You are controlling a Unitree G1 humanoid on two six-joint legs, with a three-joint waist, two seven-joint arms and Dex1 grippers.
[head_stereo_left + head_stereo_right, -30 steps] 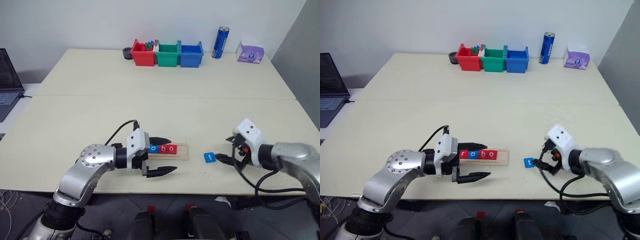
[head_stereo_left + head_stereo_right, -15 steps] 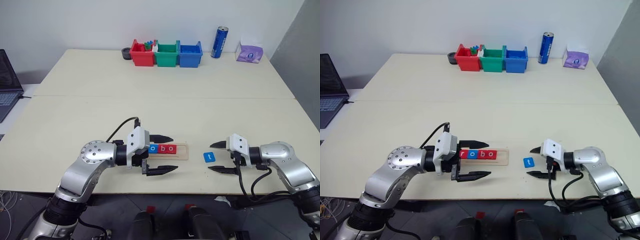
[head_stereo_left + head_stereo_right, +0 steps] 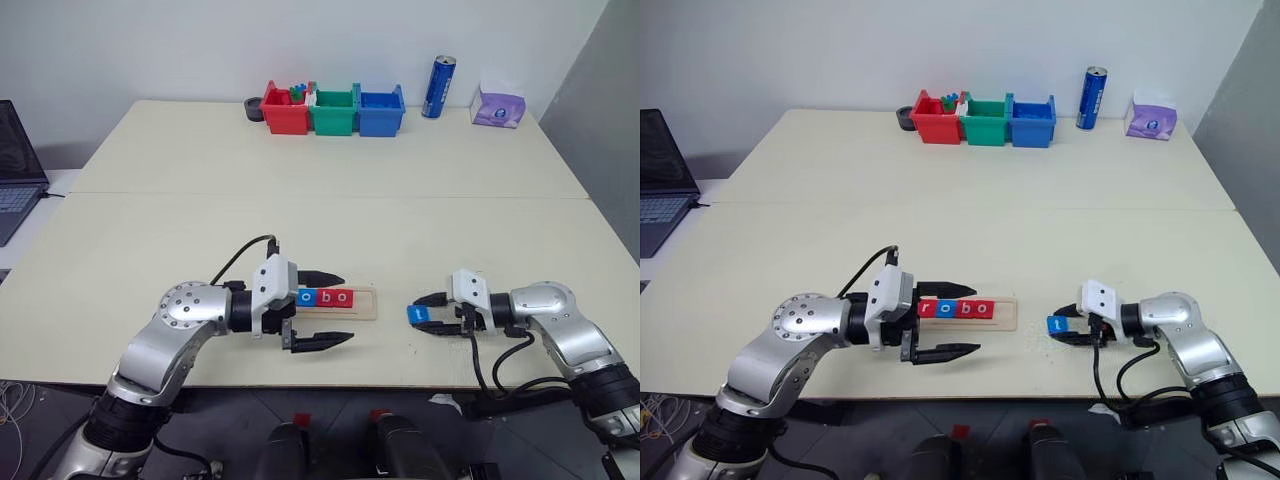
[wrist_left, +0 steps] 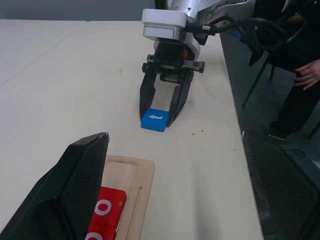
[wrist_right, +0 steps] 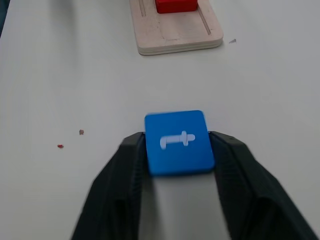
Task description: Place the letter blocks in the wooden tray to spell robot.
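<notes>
head pair: high, forward-down | wrists: low, close, facing; share t block

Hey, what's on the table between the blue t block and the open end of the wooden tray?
Nothing: the right wrist view shows bare tabletop between the blue square t block and the pale wooden tray.

We are seeing a cream table carrying the wooden tray, a blue t block, three bins, a can.

The right gripper has dropped to the table — jaws now closing on the blue t block.
</notes>
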